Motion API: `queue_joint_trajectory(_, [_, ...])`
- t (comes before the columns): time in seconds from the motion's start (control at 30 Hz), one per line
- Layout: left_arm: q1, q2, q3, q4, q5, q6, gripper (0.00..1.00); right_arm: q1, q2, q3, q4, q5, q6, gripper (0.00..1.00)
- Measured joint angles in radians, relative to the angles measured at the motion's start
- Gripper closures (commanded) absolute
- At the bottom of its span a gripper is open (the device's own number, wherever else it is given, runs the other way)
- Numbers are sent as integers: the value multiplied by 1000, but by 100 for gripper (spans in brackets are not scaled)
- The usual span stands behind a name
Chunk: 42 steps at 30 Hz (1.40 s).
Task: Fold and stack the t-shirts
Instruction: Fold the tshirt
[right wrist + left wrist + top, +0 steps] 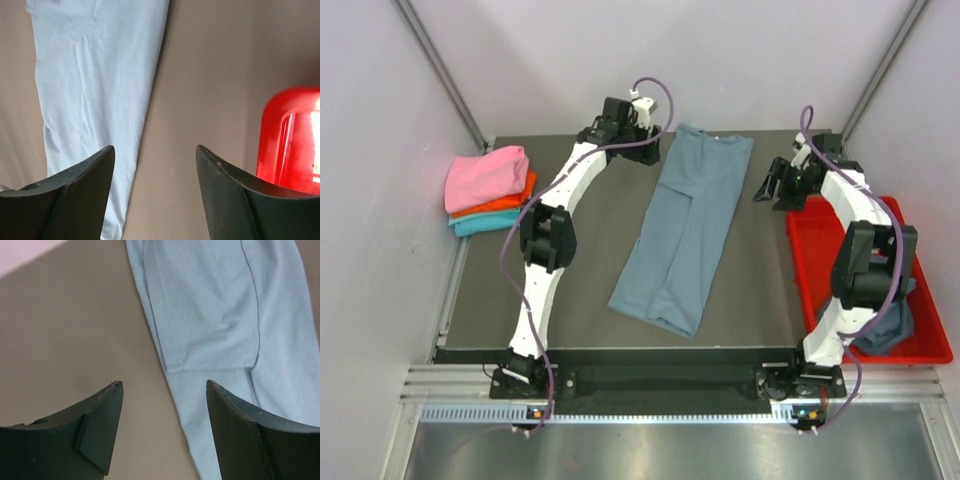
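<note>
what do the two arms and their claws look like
The left arm and right arm both have white links with chunky black joints, and a purple-grey cable loops along each. The left claw and right claw each have two matte black fingers, broad and tapering to blunt tips.
</note>
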Motion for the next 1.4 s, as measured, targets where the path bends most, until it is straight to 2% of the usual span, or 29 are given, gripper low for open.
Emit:
queue_joint_trajectory(0.2, [78,111,7,113,167,-183,27,0,-103,-60,4,-3,-4,34])
queue_joint_trajectory(0.47, [88,196,35,262,333,-357,27,7,-212,-220,-3,5,-37,34])
queue_joint_trajectory(0.73, [85,326,61,347,378,-445,28,7,-243,-259,-42,48,-78,34])
queue_joint_trajectory(1.0, [85,365,86,418,396,-481,34,7,-245,-259,-45,83,-105,34])
queue_joint_trajectory(1.1, [85,379,91,444,412,-497,38,7,-245,-259,-46,95,-111,34])
queue_joint_trajectory(1.23, [85,388,91,451,425,-510,52,7,-244,-259,-47,107,-117,34])
queue_joint_trajectory(1.27, [85,391,91,457,431,-510,60,7,-243,-257,-48,109,-117,33])
queue_joint_trajectory(1.33, [85,394,90,456,430,-507,67,7,-241,-255,-46,112,-117,33])
queue_joint_trajectory(1.37, [85,396,88,455,430,-503,76,7,-240,-253,-46,113,-117,34])
queue_joint_trajectory(1.4, [85,399,87,456,433,-504,80,7,-236,-250,-47,115,-117,34])
